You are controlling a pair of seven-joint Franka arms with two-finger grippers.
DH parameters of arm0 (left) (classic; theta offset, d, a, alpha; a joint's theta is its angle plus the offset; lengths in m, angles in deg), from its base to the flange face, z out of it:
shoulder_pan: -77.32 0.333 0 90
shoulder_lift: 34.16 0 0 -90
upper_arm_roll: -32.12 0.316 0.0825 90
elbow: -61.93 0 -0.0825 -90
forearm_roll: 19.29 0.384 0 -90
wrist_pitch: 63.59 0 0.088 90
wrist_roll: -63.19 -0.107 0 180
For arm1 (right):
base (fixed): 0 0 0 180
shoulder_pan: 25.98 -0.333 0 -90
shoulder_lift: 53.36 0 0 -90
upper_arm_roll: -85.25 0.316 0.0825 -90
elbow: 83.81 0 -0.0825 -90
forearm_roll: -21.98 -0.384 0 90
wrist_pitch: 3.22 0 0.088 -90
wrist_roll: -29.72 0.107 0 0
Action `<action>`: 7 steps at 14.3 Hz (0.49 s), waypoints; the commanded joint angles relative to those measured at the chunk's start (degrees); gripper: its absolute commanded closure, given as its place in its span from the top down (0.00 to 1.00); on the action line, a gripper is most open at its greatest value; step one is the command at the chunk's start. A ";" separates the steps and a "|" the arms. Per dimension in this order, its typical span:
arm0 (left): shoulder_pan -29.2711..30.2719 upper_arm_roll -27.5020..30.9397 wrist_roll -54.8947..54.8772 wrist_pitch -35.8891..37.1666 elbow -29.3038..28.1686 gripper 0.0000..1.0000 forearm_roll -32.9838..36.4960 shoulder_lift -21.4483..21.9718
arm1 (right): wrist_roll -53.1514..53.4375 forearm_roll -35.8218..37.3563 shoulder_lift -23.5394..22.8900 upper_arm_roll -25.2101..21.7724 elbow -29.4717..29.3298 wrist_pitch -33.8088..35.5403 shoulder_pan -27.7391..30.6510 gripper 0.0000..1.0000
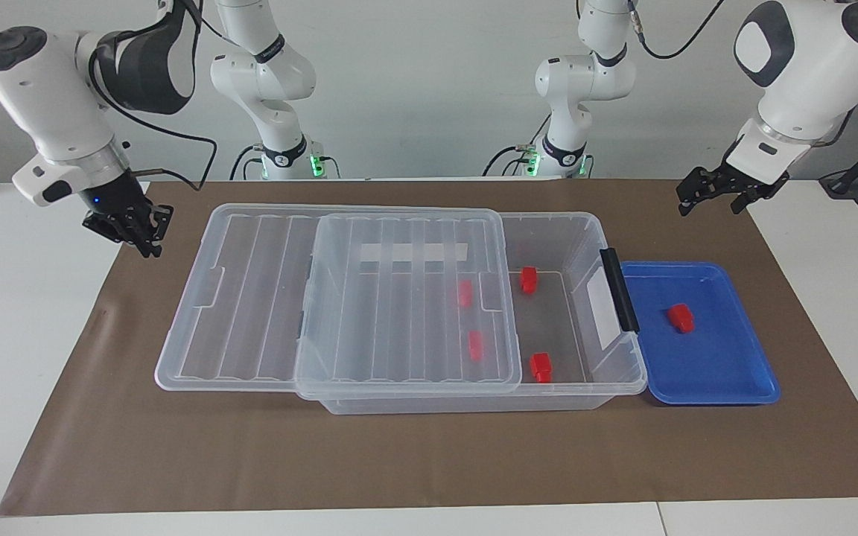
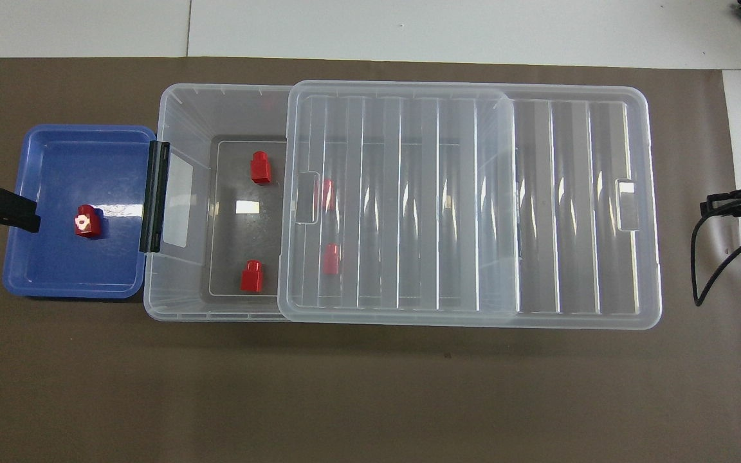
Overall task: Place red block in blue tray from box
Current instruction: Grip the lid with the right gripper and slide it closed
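Observation:
One red block (image 1: 681,317) (image 2: 87,220) lies in the blue tray (image 1: 727,380) (image 2: 55,286). The tray sits against the black clip end of the clear box (image 1: 585,227) (image 2: 184,96). Two red blocks (image 1: 528,279) (image 1: 541,367) lie in the box's uncovered part. Two more (image 1: 465,293) (image 1: 476,345) show through the lid (image 1: 250,298) (image 2: 570,206), which is slid partway off toward the right arm's end. My left gripper (image 1: 710,202) (image 2: 4,209) hangs open and empty over the tray's outer edge. My right gripper (image 1: 135,232) (image 2: 721,206) is shut on nothing over the mat's edge beside the lid.
A brown mat (image 1: 429,454) covers the white table under everything. The right arm's black cable (image 2: 708,270) loops over the mat's end by the lid. Bare mat stretches along the side of the box farther from the robots.

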 commanded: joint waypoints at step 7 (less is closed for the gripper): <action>-0.03 0.20 0.37 0.32 -0.27 1.00 -0.44 0.71 | -10.30 -7.17 -7.55 0.64 0.11 -7.76 0.41 0.00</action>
